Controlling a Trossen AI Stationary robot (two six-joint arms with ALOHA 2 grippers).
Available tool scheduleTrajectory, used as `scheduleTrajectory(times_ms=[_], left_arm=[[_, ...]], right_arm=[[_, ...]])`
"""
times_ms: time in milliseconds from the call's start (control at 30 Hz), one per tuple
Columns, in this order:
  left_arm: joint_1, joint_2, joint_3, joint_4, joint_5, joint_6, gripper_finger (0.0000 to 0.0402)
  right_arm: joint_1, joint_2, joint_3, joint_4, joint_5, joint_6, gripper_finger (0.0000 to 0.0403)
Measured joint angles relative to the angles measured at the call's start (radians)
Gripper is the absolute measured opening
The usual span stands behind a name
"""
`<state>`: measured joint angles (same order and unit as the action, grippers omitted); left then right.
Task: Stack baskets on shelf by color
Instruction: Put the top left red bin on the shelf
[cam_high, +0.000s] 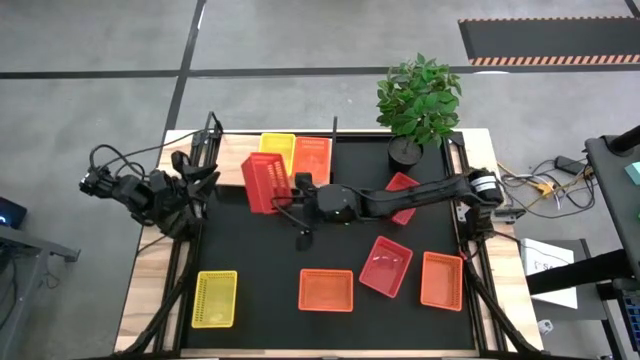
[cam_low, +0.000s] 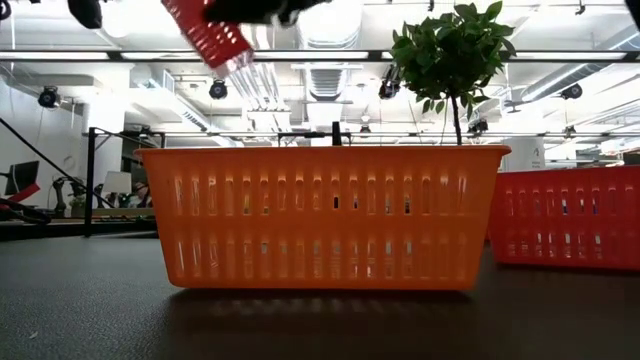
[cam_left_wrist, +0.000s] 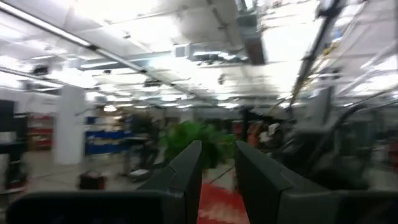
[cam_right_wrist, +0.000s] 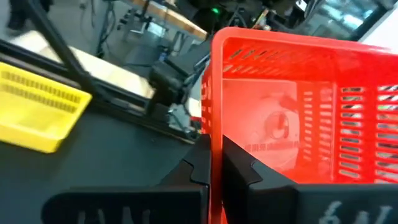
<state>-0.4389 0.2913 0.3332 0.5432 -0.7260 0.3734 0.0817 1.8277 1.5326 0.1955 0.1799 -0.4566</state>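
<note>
My right gripper (cam_high: 293, 190) reaches over the mat's far-left middle and is shut on a pinkish-red basket (cam_high: 265, 183), which also shows at the low view's top (cam_low: 210, 35). Behind it, a yellow basket (cam_high: 278, 148) and an orange basket (cam_high: 313, 157) sit side by side at the far edge. The light-wood shelf shows beside them. Another red basket (cam_high: 403, 196) lies under the right arm. Near the front lie a yellow (cam_high: 215, 298), an orange (cam_high: 326, 290), a red (cam_high: 386, 265) and another orange basket (cam_high: 441, 280). My left gripper (cam_left_wrist: 217, 180) waits open at the table's left edge. My right gripper (cam_right_wrist: 217, 165) pinches one wall of the red basket at its rim (cam_right_wrist: 216, 118), one finger (cam_right_wrist: 199, 168) outside and the other (cam_right_wrist: 242, 171) inside. The fingers come about level from the table's right. The basket is lifted clear of the mat and tilted onto its side.
A potted plant (cam_high: 420, 100) stands at the far right corner of the mat. The left arm (cam_high: 150, 190) sits folded over the wooden left edge. In the low view an orange basket (cam_low: 325, 215) fills the foreground, with a red one (cam_low: 570, 215) beside it.
</note>
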Motion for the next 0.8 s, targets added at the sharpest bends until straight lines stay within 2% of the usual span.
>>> scheduleTrajectory(times_ms=[100,300,800], left_arm=[[0.000,-0.002,0.000,0.001,0.061,-0.002,0.0080],[-0.001,-0.007,0.000,0.006,0.068,0.020,0.0080],[0.000,-0.012,0.000,0.005,0.068,0.061,0.0080]], right_arm=[[-0.024,0.065,0.000,0.088,0.000,-0.038,0.0008],[-0.053,0.190,0.046,0.188,-0.002,-0.100,0.0008],[-0.079,0.401,0.335,0.073,0.010,-0.159,0.0009]])
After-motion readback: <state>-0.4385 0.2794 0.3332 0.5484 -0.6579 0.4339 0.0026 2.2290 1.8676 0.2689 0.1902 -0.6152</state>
